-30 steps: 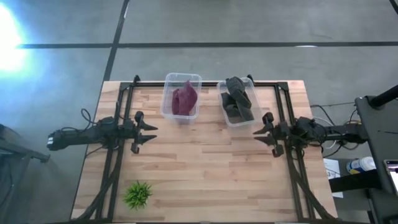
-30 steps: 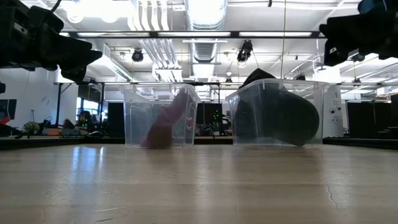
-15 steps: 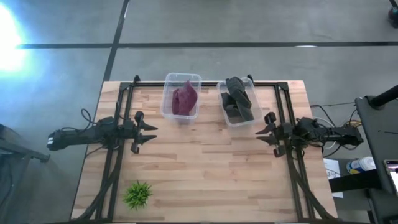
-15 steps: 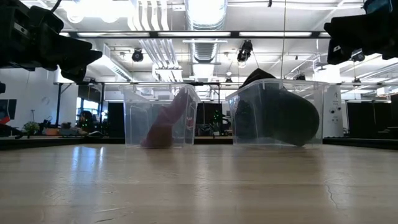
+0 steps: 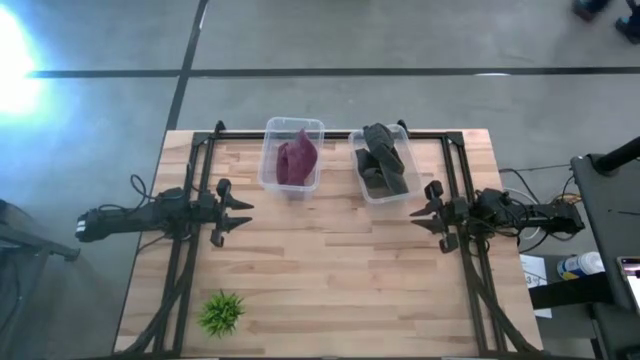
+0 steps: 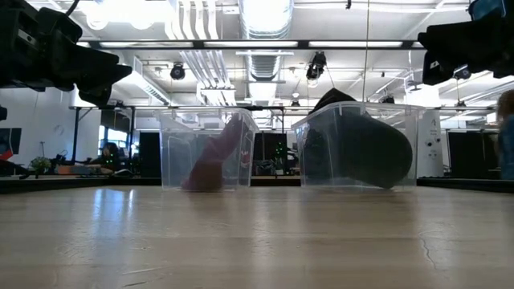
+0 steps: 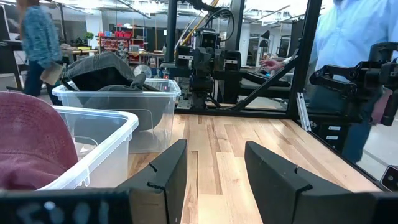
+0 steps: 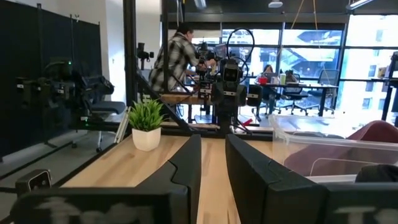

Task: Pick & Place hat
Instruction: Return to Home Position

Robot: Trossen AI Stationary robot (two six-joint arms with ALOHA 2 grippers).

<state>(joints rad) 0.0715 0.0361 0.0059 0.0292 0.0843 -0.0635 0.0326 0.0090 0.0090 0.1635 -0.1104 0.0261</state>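
Jaws on both arms stand parted with nothing between them: the left gripper (image 5: 243, 214) gapes wide in its wrist view, while the right gripper (image 5: 416, 214) shows a narrower gap in its own. Each hovers above a side edge of the table (image 5: 330, 280), pointing inward. High view: the red cap (image 5: 297, 160) lies in the left bin (image 5: 293, 122) and the black caps (image 5: 381, 162) are piled in the right bin (image 5: 388, 198). The bins sit side by side, and a plant (image 5: 221, 312) is well apart on the left arm's side. Low view omits the plant but shows the caps through the clear walls. Right wrist view adds the plant's white pot (image 8: 147, 139). Surface: pale wood planks. Room: grey concrete floor (image 5: 400, 40), ceiling lights and ducts, and a person (image 7: 351, 37) in a blue shirt beyond the table.
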